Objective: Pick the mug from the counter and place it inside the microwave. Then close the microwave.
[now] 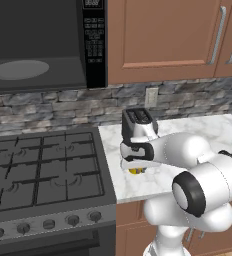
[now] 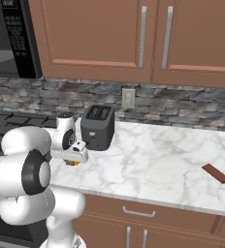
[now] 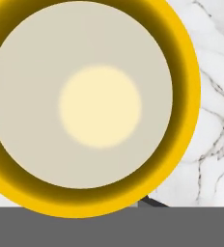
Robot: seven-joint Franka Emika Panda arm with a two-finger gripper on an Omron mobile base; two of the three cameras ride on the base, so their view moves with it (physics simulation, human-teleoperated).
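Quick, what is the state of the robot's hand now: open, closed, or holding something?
Hand: closed, down on the yellow mug on the counter; a firm hold cannot be confirmed.

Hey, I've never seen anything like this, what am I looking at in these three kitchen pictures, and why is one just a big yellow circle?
This is a computer-rendered kitchen with a white robot arm on a driving base. Two pictures come from cameras on that base, behind the arm to its left and its right, so they show the same scene from two sides. The third comes from a camera on the arm's hand, looking straight down into a yellow mug; that is your big circle.

On the marble counter stand the mug, a dark toaster just behind it, and a small brown bar far off to the right. Left of the counter is a gas stove, and above that the black microwave.

The claw is down on the mug and shut on it; the mug seems to be on the counter still.
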